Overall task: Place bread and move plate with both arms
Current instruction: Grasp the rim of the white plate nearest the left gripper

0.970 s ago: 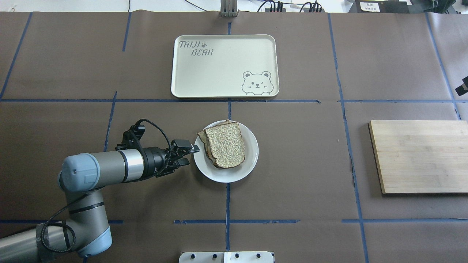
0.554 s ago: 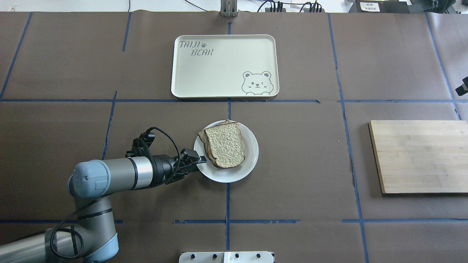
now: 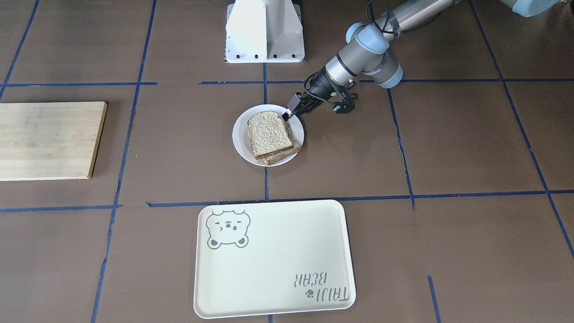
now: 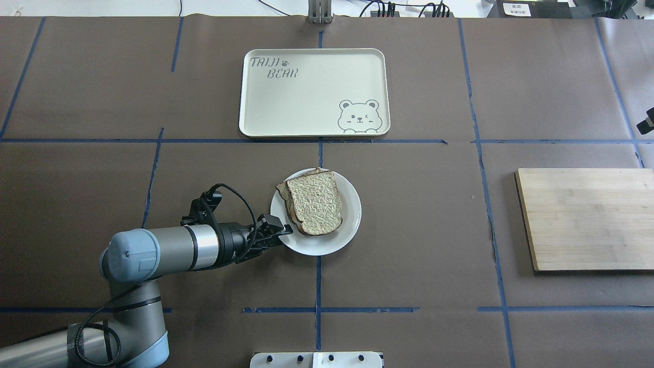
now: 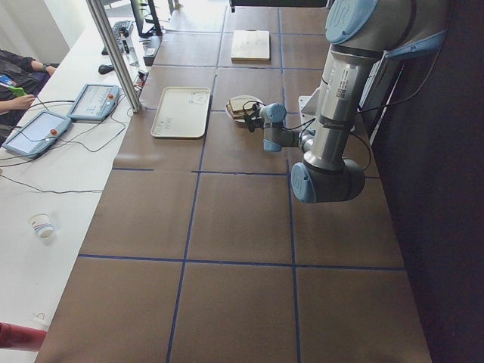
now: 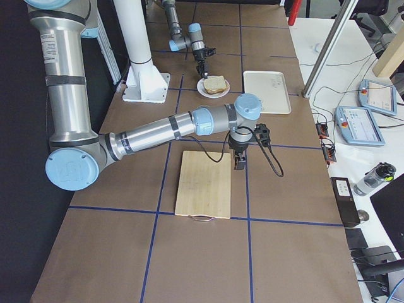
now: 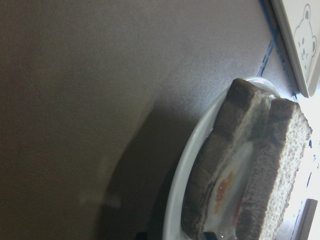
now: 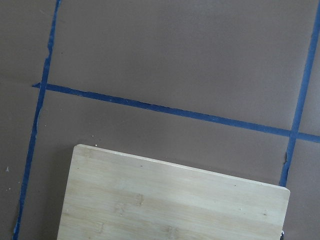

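Note:
The plain bread [image 4: 315, 208] lies bare face up on the white plate [image 4: 350, 225], stacked on a second slice. The left wrist view shows egg between the two slices [image 7: 227, 185] and the plate rim [image 7: 187, 165] close up. My left gripper [image 4: 282, 232] is at the plate's left rim, one finger over the rim. Its jaws look open, with nothing held. From the front it [image 3: 289, 114] reaches the rim next to the bread [image 3: 268, 133]. My right gripper [image 6: 240, 164] hangs over the far edge of the wooden board; I cannot tell whether it is open or shut.
The cream bear tray [image 4: 314, 92] lies beyond the plate. The wooden board [image 4: 587, 220] lies at the right, also in the right wrist view [image 8: 175, 200]. The white pedestal base [image 3: 264, 31] stands on the near side of the plate. Blue tape lines cross the brown table.
My left arm has moved right and toward the robot, bringing the gripper from beside the plate onto its left rim. The plate and bread have not moved.

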`<state>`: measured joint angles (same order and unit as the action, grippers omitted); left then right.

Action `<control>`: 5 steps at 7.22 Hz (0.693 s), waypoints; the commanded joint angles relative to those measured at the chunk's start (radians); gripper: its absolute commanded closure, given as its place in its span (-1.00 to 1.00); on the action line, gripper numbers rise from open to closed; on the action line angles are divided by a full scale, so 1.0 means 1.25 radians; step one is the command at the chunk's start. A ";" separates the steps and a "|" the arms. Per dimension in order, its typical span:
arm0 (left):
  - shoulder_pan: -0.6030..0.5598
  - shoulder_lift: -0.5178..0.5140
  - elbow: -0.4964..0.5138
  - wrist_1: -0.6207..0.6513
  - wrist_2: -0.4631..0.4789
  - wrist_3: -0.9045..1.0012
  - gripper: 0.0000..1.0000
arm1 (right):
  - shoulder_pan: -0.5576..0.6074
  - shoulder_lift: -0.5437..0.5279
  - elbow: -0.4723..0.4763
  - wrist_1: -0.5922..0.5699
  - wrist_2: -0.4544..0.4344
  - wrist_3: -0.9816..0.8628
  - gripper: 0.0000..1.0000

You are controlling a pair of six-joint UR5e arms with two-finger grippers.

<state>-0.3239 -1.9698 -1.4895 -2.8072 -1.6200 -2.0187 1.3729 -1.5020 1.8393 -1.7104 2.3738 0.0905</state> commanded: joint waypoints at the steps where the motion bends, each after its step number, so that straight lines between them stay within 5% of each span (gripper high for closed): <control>1: 0.000 -0.007 0.007 0.000 -0.001 0.001 0.51 | 0.000 -0.003 0.000 0.000 -0.001 0.000 -1.00; 2: -0.001 -0.004 0.002 -0.001 -0.004 0.002 0.94 | 0.000 -0.003 0.000 0.000 -0.002 -0.001 -1.00; 5: -0.007 -0.002 -0.066 -0.001 -0.004 0.004 1.00 | 0.000 -0.010 0.000 0.000 -0.015 -0.004 -1.00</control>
<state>-0.3292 -1.9731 -1.5279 -2.8091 -1.6245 -2.0150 1.3729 -1.5098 1.8392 -1.7104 2.3642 0.0873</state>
